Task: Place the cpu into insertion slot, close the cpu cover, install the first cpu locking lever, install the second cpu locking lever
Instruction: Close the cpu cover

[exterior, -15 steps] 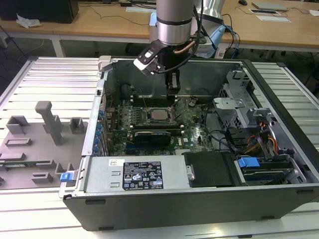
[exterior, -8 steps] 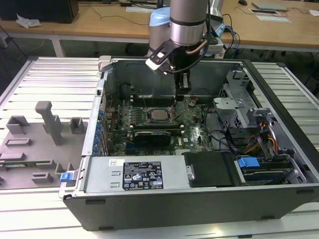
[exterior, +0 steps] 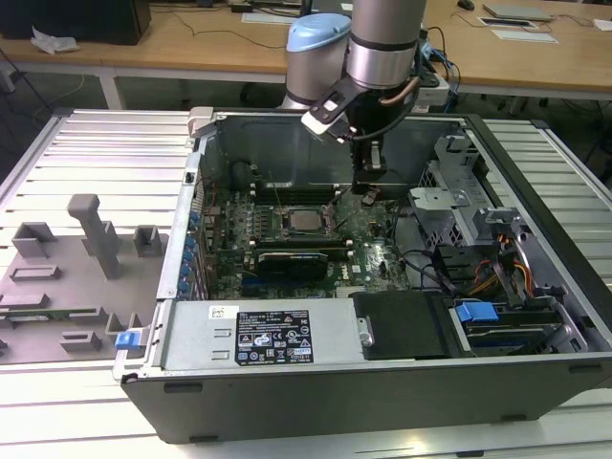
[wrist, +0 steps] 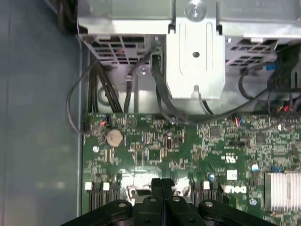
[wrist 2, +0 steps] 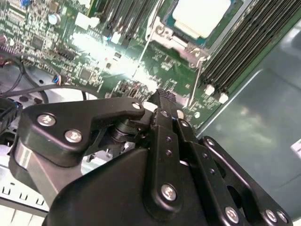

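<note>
Now my gripper is squeezed shut near the slot. I think the cpu in it is light and breaks easily; hold its edges.

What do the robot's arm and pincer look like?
The arm is a silver-grey tube with a pale blue joint cap and a dark looping cable. The pincer is black, made of jointed bars with silver screws.
</note>
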### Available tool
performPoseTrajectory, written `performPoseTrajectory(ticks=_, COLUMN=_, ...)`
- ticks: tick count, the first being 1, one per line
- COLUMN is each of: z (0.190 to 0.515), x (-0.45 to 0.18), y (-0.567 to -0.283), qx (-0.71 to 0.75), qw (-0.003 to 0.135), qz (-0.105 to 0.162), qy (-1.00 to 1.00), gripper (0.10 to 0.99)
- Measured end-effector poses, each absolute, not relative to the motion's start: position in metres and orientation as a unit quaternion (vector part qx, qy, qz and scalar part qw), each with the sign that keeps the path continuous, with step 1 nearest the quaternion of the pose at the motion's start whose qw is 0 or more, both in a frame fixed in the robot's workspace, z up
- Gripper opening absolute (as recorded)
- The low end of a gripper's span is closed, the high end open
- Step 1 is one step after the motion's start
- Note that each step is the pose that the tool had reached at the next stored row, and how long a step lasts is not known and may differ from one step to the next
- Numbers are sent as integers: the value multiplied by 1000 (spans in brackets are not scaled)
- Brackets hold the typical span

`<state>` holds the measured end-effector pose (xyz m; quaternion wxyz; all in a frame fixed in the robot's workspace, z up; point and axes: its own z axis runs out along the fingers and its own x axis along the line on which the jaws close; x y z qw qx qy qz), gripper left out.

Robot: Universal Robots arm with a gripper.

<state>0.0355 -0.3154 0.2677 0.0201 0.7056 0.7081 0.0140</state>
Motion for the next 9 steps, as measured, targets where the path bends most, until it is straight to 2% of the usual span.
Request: performPoseTrajectory(ticks=9, z=257, x=53, y=-315, qx=706, qw=6, qz=0, qy=708, gripper=106)
